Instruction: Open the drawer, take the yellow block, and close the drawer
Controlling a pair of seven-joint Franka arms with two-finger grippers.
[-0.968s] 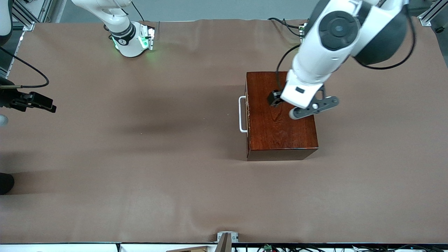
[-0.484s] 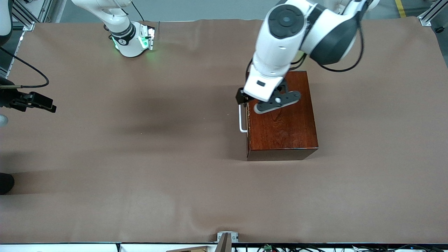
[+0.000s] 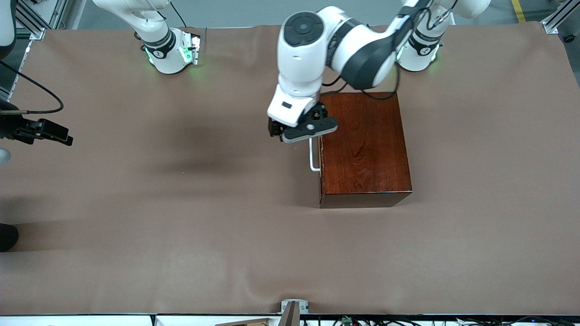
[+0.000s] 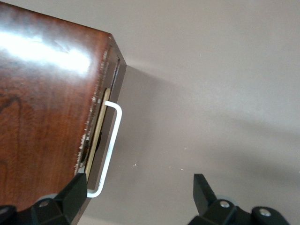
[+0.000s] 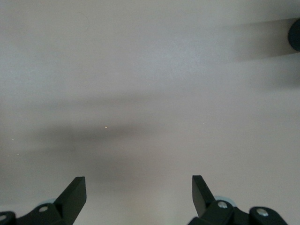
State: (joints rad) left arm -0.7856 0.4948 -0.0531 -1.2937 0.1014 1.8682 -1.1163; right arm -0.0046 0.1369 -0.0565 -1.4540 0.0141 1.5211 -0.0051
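The dark reddish-brown wooden box (image 3: pixel 364 145) stands on the table toward the left arm's end. Its drawer is shut or nearly so, with the white U-shaped handle (image 3: pixel 312 156) on the side facing the right arm's end. My left gripper (image 3: pixel 301 131) is open and empty, up over the end of the handle farther from the front camera. In the left wrist view the handle (image 4: pixel 111 140) lies just inside one fingertip (image 4: pixel 77 187) of the gripper (image 4: pixel 139 187). My right gripper (image 5: pixel 139 187) is open over bare table. The yellow block is hidden.
Brown cloth covers the table (image 3: pixel 204 203). The black device with a cable (image 3: pixel 43 131) is my right gripper, held above the table at the right arm's end. The right arm's base (image 3: pixel 167 50) and the left arm's base (image 3: pixel 419 50) stand along the side farthest from the front camera.
My left arm has swung from over the box top toward the right arm's end, and its gripper is now over the handle. The box and the drawer have not moved.
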